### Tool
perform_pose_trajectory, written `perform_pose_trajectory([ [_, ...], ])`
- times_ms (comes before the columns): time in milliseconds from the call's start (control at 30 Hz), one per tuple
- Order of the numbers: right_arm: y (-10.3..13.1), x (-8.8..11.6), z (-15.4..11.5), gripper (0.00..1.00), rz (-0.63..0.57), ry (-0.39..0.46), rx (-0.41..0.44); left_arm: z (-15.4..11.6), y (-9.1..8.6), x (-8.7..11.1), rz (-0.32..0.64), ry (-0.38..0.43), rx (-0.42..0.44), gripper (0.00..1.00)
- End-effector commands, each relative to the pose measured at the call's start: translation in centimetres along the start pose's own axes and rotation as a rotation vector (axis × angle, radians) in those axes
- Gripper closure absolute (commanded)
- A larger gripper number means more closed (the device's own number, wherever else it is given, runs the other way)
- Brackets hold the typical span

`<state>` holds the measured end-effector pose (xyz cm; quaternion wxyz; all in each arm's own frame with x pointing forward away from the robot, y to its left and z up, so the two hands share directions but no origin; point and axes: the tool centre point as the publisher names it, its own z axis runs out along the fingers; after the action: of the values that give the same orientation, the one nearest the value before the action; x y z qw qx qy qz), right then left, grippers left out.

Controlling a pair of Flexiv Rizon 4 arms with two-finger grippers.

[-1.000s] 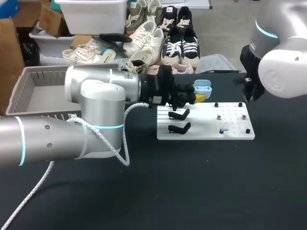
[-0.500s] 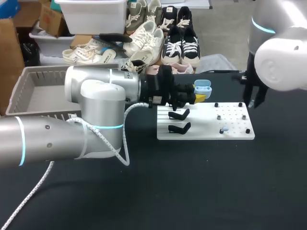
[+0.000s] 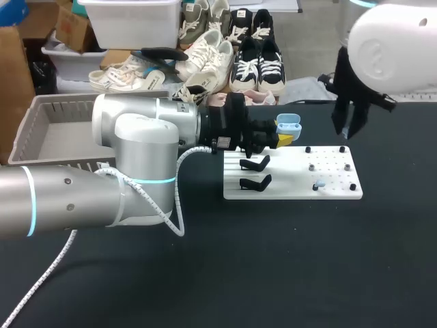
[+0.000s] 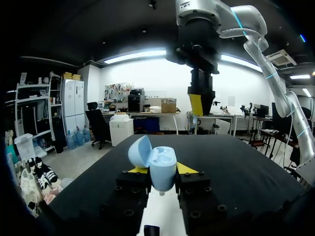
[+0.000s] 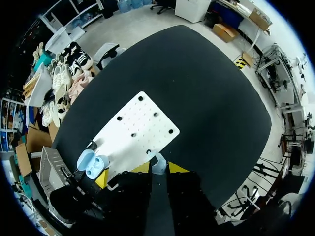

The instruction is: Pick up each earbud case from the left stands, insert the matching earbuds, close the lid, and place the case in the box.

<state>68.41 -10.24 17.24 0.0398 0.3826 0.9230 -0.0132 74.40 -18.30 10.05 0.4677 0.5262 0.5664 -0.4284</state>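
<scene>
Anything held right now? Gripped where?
Left gripper holds the open blue earbud case by its lower body. Right gripper: a small pale piece shows by it; hold cannot be told.

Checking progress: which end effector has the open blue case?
The left end effector, shut on the open case; the right end effector grips only a small pale piece, apparently an earbud.

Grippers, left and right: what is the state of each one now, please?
Left gripper: shut on the open blue earbud case.
Right gripper: shut on a small pale earbud, it seems.
</scene>
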Motion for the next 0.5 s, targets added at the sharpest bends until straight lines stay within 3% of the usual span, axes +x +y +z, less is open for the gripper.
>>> perform_pose_trajectory([
  [33,2.3,1.0,-1.3,1.00,-0.001,-0.027,0.040,-0.1,-0.1,0.1,0.001,-0.003,-0.004,1.00],
  [500,6.9,1.8,-1.3,1.00,-0.094,-0.067,0.067,-0.1,-0.1,0.1,0.001,-0.003,-0.004,1.00],
])
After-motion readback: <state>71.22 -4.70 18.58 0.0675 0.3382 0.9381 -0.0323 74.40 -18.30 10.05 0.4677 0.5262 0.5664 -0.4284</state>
